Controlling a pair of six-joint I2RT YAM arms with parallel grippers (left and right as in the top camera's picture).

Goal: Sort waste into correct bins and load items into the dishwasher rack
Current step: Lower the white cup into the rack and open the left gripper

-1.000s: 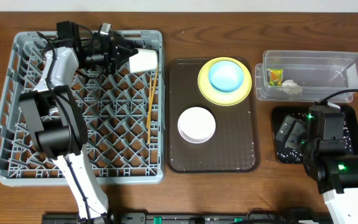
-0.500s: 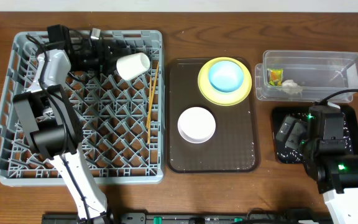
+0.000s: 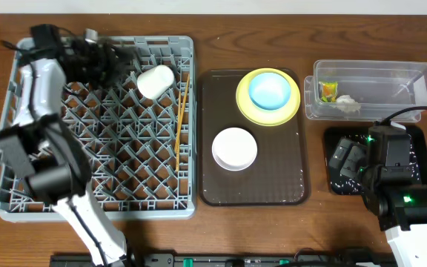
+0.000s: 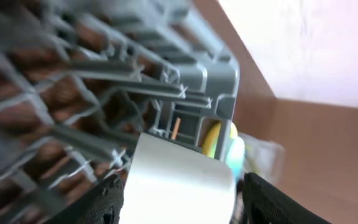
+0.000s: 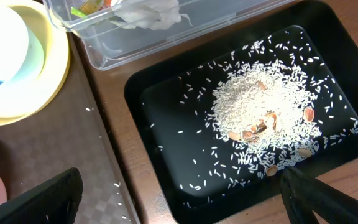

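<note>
Since a second ago the left arm has drawn back toward the rear left corner of the dishwasher rack [image 3: 21,148]. The small white cup [image 3: 156,80], gripped then, now lies on its side among the pegs near the rack's back right corner.

From overhead, the left end effector [image 3: 121,65] is blurred and sits left of the cup, apart from it, released. The wooden chopsticks [image 3: 179,119] lie along the rack's right edge, as before. On the brown tray [image 3: 273,185] the light blue dish [image 3: 270,90] sits on the yellow plate [image 3: 243,104], and the white bowl [image 3: 234,148] stands in front of them, all unchanged. The clear tub [image 3: 391,74] holds the snack wrapper [image 3: 327,91] and the crumpled tissue [image 3: 347,104]. The right end effector [image 3: 347,162] hangs over the black tray [image 3: 336,185], unmoved.

In the left wrist view the cup fills the lower middle, with one dark finger [image 4: 107,199] at each side of it and a gap showing on the right.

In the right wrist view the fingers [image 5: 42,199] are spread wide above the black tray, holding nothing. A heap of rice scraps [image 5: 260,112] lies in it.
</note>
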